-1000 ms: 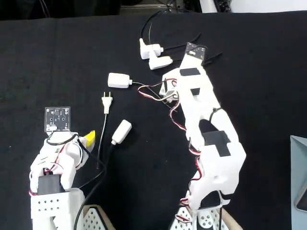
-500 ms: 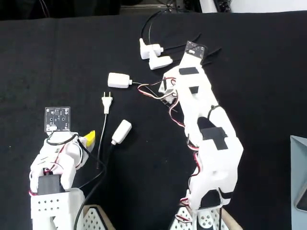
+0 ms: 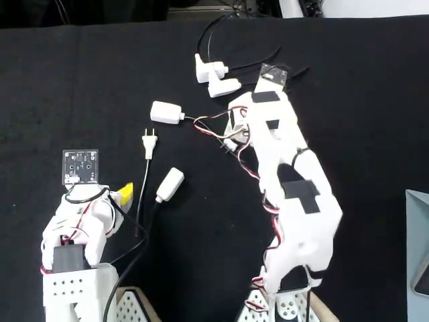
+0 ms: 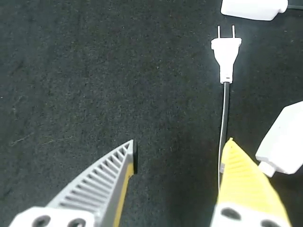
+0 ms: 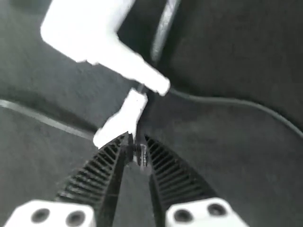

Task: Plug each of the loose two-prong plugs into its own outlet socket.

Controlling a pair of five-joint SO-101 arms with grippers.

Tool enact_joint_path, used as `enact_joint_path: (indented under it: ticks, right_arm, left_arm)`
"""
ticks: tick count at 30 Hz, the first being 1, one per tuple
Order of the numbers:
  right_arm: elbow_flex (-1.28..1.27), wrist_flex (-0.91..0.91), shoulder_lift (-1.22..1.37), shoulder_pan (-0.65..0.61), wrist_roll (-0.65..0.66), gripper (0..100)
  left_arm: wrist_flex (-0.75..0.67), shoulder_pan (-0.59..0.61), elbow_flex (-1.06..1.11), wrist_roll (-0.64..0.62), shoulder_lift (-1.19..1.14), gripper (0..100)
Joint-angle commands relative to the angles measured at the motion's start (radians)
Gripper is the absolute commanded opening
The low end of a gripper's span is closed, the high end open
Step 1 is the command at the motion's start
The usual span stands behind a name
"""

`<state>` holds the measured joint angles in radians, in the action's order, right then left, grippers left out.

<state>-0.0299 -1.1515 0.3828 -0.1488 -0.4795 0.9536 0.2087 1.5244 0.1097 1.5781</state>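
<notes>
A loose white two-prong plug (image 3: pixel 149 143) on a thin cable lies left of centre on the black table, and it is also ahead of my left gripper as the plug (image 4: pixel 226 49). My left gripper (image 4: pixel 181 142) stands open and empty near the front left, a white socket block (image 4: pixel 284 137) beside its yellow finger (image 4: pixel 244 179). Far back, my right gripper (image 5: pixel 135 139) is shut beside a small white plug (image 5: pixel 125 118). That plug points away from the end of an angled white socket (image 5: pixel 102 40). Two white sockets (image 3: pixel 210 67) (image 3: pixel 224 86) lie just left of that arm's wrist (image 3: pixel 271 74).
Another white socket block (image 3: pixel 167 112) lies at centre left with a thin dark cable running toward the right arm. An oblong socket (image 3: pixel 170 183) sits near the front. Black cables (image 3: pixel 221 23) trail off the far edge. A grey-blue box (image 3: pixel 419 255) stands at the right edge.
The right arm has shifted slightly near the two far sockets, and the black cable beside its wrist has moved a little. The left arm has stayed still.
</notes>
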Motion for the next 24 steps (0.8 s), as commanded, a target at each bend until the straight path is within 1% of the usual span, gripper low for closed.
enact_joint_path:
  ticks: [1,3,7,11,13,17,24]
  right_arm:
    - [0.028,-0.087,-0.14,-0.006,0.032,1.2]
    - [0.028,-0.123,-0.18,-0.008,0.034,1.2]
    - [0.033,-0.109,-0.186,-0.005,0.034,2.1]
    - [0.031,-0.055,-0.119,-0.021,0.032,13.0]
    - [0.035,-0.017,-0.073,-0.037,0.026,16.0]
    - [0.036,0.054,0.015,-0.061,0.025,13.7]
    - [0.041,0.146,0.125,-0.046,0.023,13.4]
  left_arm:
    - [-0.023,-0.001,-0.005,-0.003,0.008,29]
    - [-0.023,-0.001,-0.005,-0.003,0.008,29]
    - [-0.023,-0.001,-0.005,-0.003,0.008,29]
    - [-0.023,-0.001,-0.005,-0.003,0.008,29]
    - [-0.023,-0.001,-0.005,-0.003,0.008,29]
    - [-0.023,-0.001,-0.005,-0.003,0.008,29]
    - [-0.023,-0.001,-0.005,-0.003,0.008,29]
